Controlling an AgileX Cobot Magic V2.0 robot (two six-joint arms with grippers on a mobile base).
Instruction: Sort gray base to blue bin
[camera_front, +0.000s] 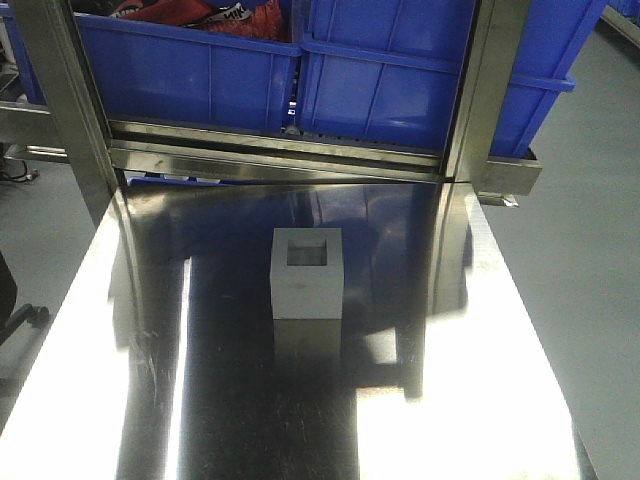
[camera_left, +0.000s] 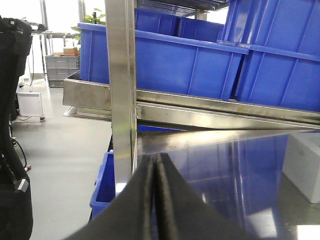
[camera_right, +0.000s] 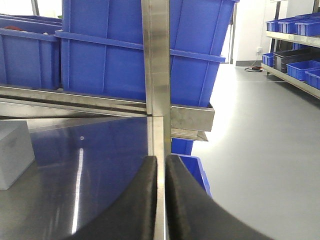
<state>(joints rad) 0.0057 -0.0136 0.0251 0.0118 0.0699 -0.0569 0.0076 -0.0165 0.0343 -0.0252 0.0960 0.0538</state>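
Exterior front-facing view: the gray base (camera_front: 307, 285) stands upright, recess up, mid steel table (camera_front: 520, 400), in front of the shelved blue bin (camera_front: 390, 80), likely so either arm can reach it; in the wrist views I see my left gripper (camera_left: 156, 161) closed and right gripper (camera_right: 161, 161) nearly closed, both empty.

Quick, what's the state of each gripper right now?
Left gripper: closed, holding nothing.
Right gripper: closed but for a thin slit, holding nothing.

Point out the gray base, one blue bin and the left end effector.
gray base (camera_front: 307, 297): front-facing view, its front face.
blue bin (camera_front: 385, 95): front-facing view, its front wall.
left end effector (camera_left: 156, 166): left wrist view, where its fingertips meet.
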